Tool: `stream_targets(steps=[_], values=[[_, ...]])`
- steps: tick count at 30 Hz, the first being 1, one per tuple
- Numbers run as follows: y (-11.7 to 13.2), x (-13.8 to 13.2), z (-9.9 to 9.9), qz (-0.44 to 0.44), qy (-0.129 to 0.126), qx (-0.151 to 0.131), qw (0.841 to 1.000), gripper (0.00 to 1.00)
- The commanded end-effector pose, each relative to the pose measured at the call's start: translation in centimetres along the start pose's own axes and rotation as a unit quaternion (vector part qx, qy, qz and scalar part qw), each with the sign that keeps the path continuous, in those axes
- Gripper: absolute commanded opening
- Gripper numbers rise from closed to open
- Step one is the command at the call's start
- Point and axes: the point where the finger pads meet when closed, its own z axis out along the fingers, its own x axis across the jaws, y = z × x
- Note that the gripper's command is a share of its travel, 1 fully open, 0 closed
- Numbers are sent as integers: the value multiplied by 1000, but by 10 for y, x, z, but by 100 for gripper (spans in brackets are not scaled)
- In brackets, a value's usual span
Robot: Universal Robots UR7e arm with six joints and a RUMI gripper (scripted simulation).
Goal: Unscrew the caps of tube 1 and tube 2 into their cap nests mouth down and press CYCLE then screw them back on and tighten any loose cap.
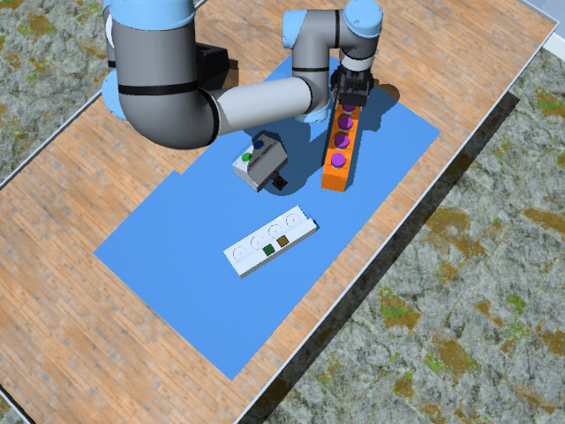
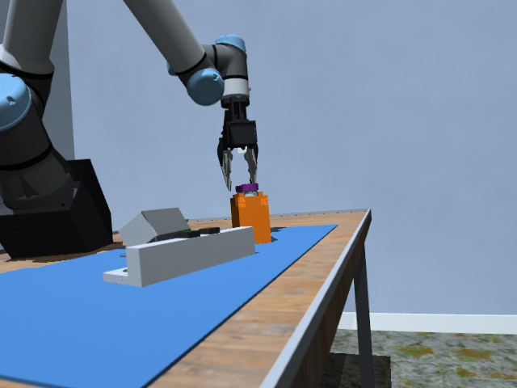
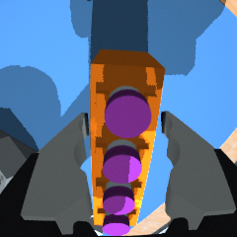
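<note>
My gripper (image 1: 348,107) (image 2: 241,186) (image 3: 124,114) is open over the tube 1 end of the orange decapping station (image 1: 333,181) (image 2: 255,217) (image 3: 128,58). The tube 1 cap (image 3: 127,116) is purple and on its tube; it shows between the fingertips with a gap on each side. The caps of tube 2 (image 1: 345,122) (image 3: 120,169), tube 3 (image 1: 342,140) (image 3: 118,204) and tube 4 (image 1: 338,160) (image 3: 116,228) are on too. I cannot tell if one stands higher. The white cap tray (image 1: 241,268) (image 2: 187,259) has bare nests. Its amber lamp (image 1: 282,240) and green lamp (image 1: 267,249) look dark.
The grey key housing (image 1: 269,165) (image 2: 166,219) stands between my arm's base and the cap tray, with the blue CYCLE key (image 1: 259,144) and green READY key (image 1: 246,156). A small black block (image 1: 279,183) is beside it. My forearm passes above the mat behind the housing.
</note>
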Motion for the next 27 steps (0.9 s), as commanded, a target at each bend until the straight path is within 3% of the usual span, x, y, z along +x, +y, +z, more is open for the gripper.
stream_targets(steps=[1, 6, 14, 15, 27], values=[[0, 2, -1, 115, -4, -6, 993, 35], [0, 2, -1, 213, -3, -6, 977, 35], [0, 1, 0, 213, -4, -6, 977, 35], [0, 1, 0, 213, -4, -6, 977, 0], [0, 1, 0, 213, -4, -6, 977, 0]])
